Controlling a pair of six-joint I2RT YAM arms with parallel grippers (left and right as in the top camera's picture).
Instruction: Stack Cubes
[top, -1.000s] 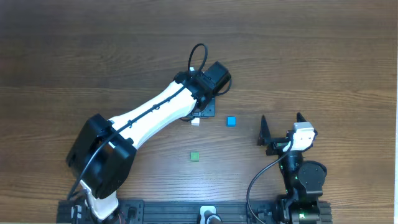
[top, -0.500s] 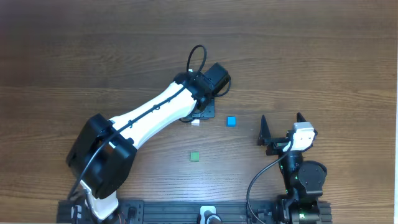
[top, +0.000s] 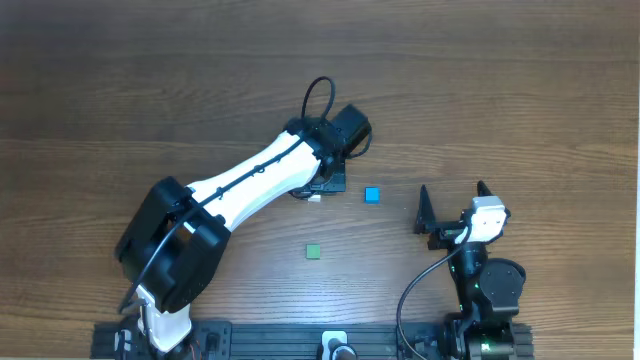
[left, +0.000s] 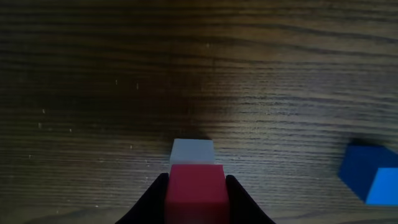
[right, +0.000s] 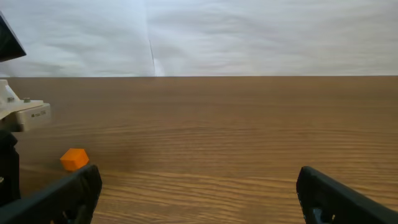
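Red cube (left: 197, 186) is clamped in the left gripper's (left: 197, 204) fingers at lower centre of its wrist view, lined up over the white cube (left: 192, 152) on the tabletop (left: 93, 74); contact cannot be confirmed. Placement step is in hand. The next move calls for square seating, then release. Right gripper (top: 452, 192) sits at lower right, fingers wide and empty.

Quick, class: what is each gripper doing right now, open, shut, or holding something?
Left gripper: shut on the red cube.
Right gripper: open, empty.

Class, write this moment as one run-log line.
left gripper shut on small red cube | small white cube below it | right gripper open
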